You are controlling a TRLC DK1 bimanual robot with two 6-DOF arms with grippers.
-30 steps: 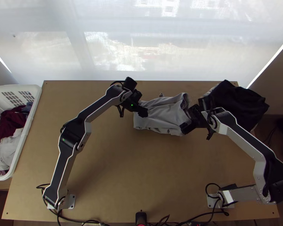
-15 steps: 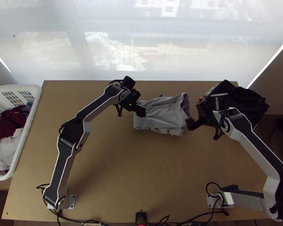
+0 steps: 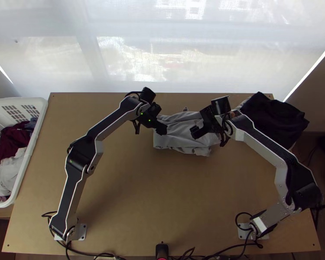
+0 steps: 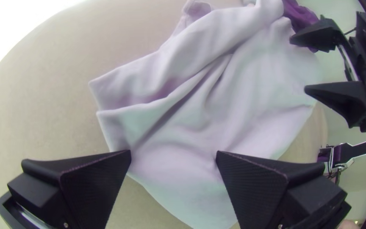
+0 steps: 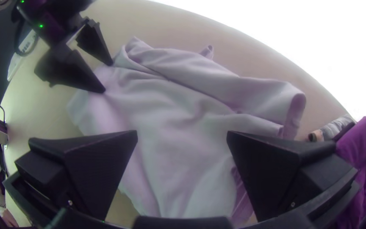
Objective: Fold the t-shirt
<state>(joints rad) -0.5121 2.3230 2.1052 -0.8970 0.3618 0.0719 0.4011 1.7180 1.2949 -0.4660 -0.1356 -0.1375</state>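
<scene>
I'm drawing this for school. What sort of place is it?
Probably a robot lab: two arms on a table, a shirt on it too, and a basket of clothes beside it.

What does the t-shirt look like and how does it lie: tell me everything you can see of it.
The t-shirt is light grey, of soft, thin-looking fabric. It lies on the far half of the table as a compact, uneven bundle, with long creases, layered edges and a small tip poking out on its far side. The left gripper and right gripper are both over it, jaws apart; whether either touches it, I cannot tell.
</scene>
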